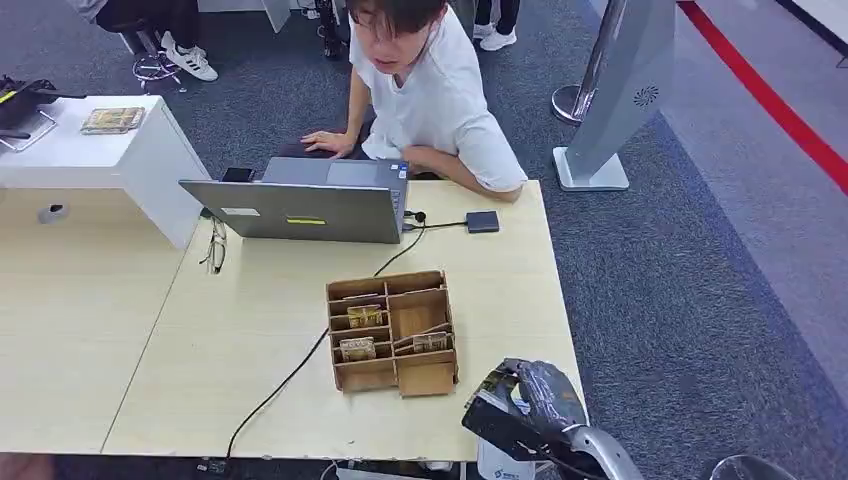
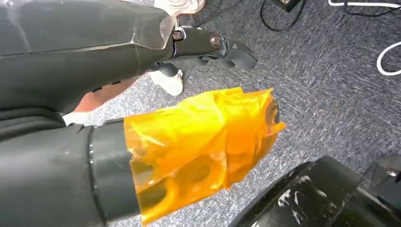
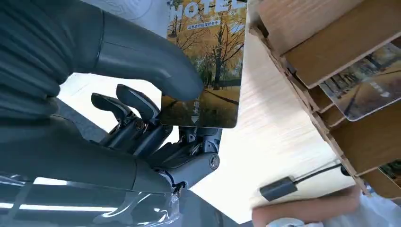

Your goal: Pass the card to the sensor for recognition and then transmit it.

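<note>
Holding one card [image 3: 208,71], right hand [image 3: 156,118]

Right hand [image 1: 525,400] pinches card [image 3: 208,61] at table [image 1: 250,380] edge. Card box [image 1: 392,331] just left-forward; sensor [image 1: 482,221] farther ahead.

Across my pale wooden table [image 1: 250,340] a person in a white T-shirt [image 1: 440,95] leaned over an open grey laptop [image 1: 300,205]. A pair of dark-rimmed glasses [image 1: 215,245] lay just beside the laptop's corner, and a black cable [image 1: 290,375] ran over the tabletop. Off on the grey carpet stood a slanted silver kiosk stand [image 1: 620,90] near a red floor stripe [image 1: 770,95].
</note>
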